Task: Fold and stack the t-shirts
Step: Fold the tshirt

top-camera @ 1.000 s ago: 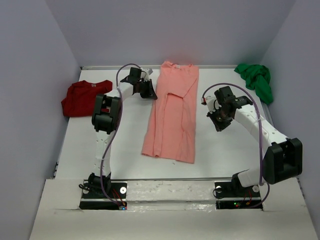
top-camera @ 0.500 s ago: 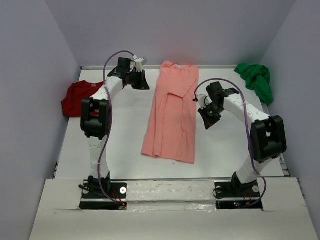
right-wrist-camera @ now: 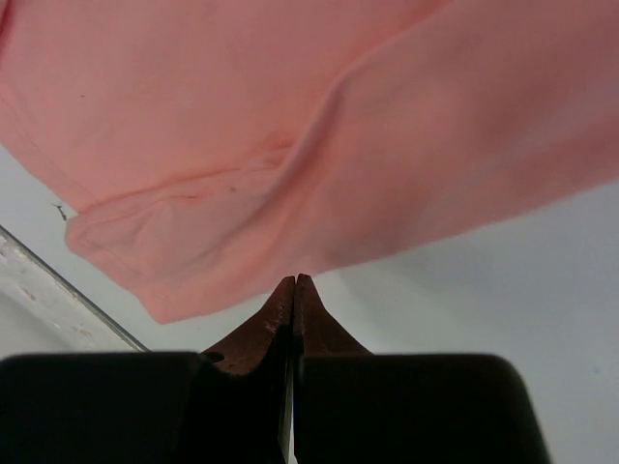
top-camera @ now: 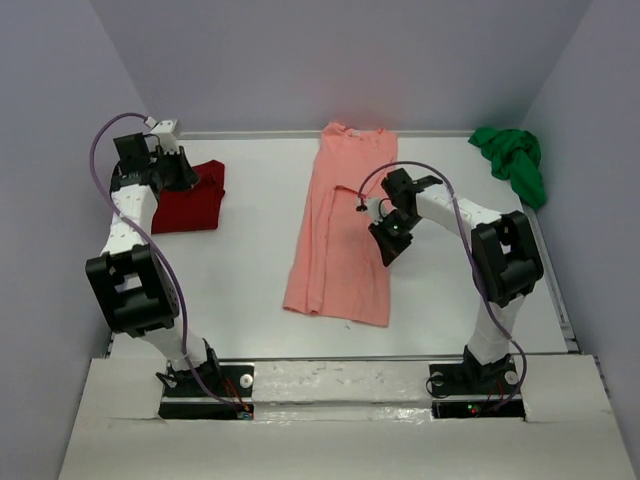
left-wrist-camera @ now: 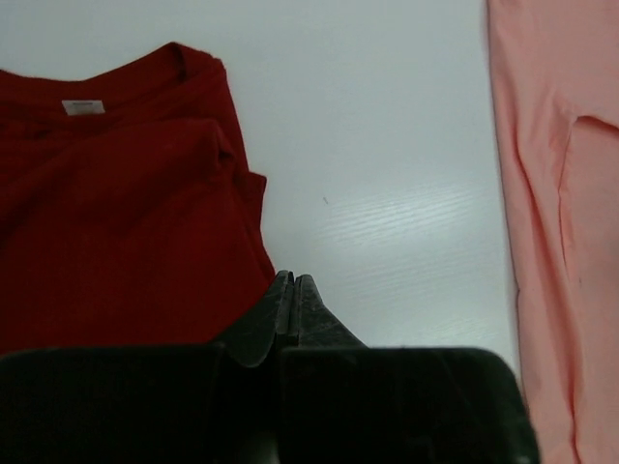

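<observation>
A salmon-pink t-shirt (top-camera: 340, 225) lies folded lengthwise into a long strip in the middle of the table, collar at the far end. At the far left lies a dark red t-shirt (top-camera: 195, 205), roughly folded, its collar tag showing in the left wrist view (left-wrist-camera: 126, 222). A bright green t-shirt (top-camera: 512, 160) is bunched up at the far right. My left gripper (top-camera: 186, 178) is shut and empty over the red shirt's edge (left-wrist-camera: 293, 278). My right gripper (top-camera: 388, 252) is shut and empty, just off the pink shirt's right edge (right-wrist-camera: 294, 278); the pink cloth (right-wrist-camera: 338, 145) fills the upper part of that view.
The white table (top-camera: 250, 260) is walled in by grey panels at the left, back and right. Its near edge shows as a pale strip (right-wrist-camera: 58, 295) in the right wrist view. The pink shirt (left-wrist-camera: 566, 242) also shows at the right of the left wrist view.
My left arm has swung from beside the pink shirt's collar far left to the red shirt. My right arm has moved left up to the pink shirt's right edge. Both grippers stayed shut.
</observation>
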